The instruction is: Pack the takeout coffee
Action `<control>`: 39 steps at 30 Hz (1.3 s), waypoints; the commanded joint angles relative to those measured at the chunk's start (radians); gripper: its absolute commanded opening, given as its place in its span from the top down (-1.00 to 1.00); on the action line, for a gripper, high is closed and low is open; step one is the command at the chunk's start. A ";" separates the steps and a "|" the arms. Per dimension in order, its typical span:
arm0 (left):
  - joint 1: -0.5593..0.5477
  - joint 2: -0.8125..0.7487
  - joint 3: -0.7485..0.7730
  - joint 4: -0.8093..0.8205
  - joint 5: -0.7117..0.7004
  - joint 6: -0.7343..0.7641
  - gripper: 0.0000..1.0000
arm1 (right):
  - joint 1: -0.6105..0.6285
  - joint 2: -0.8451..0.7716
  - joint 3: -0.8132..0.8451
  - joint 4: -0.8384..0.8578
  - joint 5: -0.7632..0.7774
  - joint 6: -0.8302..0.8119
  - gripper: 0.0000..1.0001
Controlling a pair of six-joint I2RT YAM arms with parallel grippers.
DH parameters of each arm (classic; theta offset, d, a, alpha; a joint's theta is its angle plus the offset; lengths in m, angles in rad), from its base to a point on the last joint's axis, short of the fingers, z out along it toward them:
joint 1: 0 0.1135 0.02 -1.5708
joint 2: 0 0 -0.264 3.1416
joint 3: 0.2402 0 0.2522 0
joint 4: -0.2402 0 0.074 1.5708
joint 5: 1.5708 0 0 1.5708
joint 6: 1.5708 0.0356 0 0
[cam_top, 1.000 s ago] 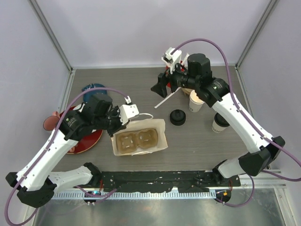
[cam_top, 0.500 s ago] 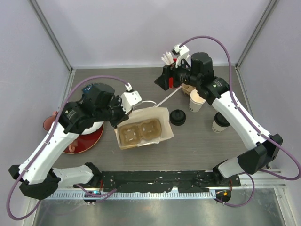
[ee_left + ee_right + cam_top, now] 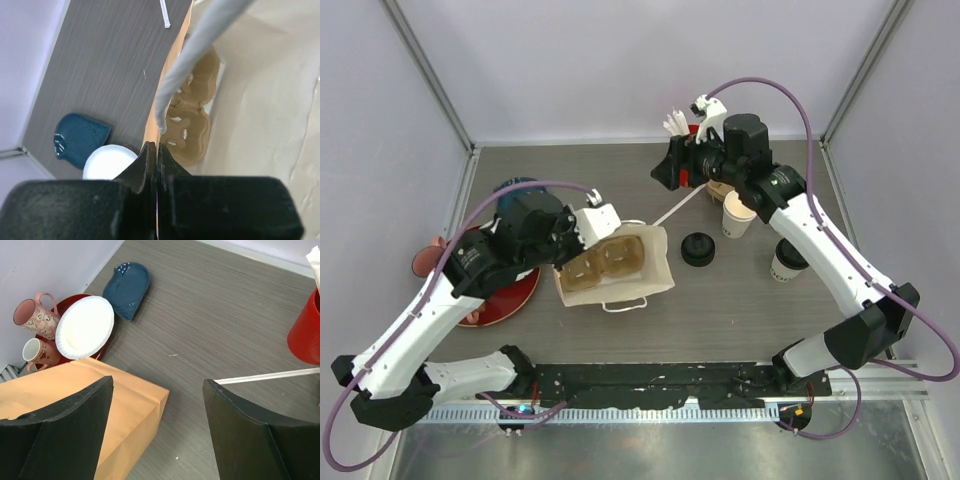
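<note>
**Q:** While the open paper bag (image 3: pixel 658 278) sits mid-table, what grips it?
**A:** The left gripper (image 3: pixel 157 150), jaws pinched tight on the bag's rim. A brown cup carrier (image 3: pixel 603 262) lies inside.
**Q:** And the right gripper (image 3: pixel 157 385)?
**A:** Jaws spread wide, holding nothing, above the table's back.
**Q:** The coffee?
**A:** One black-lidded cup (image 3: pixel 782 265) stands at the right, beside the right arm, well apart from the bag.

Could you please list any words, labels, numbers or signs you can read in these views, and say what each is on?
No readable text in any view.
On the pink mug: small printed figures, no lettering.
On the blue dish: white marks, too small to read.
On the paper bag: plain, no print showing.
</note>
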 commanded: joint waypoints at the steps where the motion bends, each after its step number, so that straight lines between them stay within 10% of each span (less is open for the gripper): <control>1: -0.066 -0.042 -0.061 0.138 -0.085 0.118 1.00 | -0.003 -0.033 -0.031 -0.009 0.003 0.011 -0.54; 14: -0.241 -0.064 -0.113 0.127 -0.160 0.049 1.00 | -0.005 -0.086 -0.074 -0.079 0.053 -0.001 -0.55; 27: -0.240 -0.072 -0.127 0.156 -0.211 0.039 1.00 | -0.331 -0.020 0.195 -0.826 0.413 0.166 -0.47; 32: -0.241 -0.085 -0.142 0.179 -0.209 0.044 1.00 | -0.378 -0.132 0.034 -0.768 0.239 -0.432 -0.64; 39: -0.243 -0.122 -0.205 0.239 -0.225 0.078 1.00 | -0.381 -0.231 -0.213 -0.651 0.150 -0.684 -0.53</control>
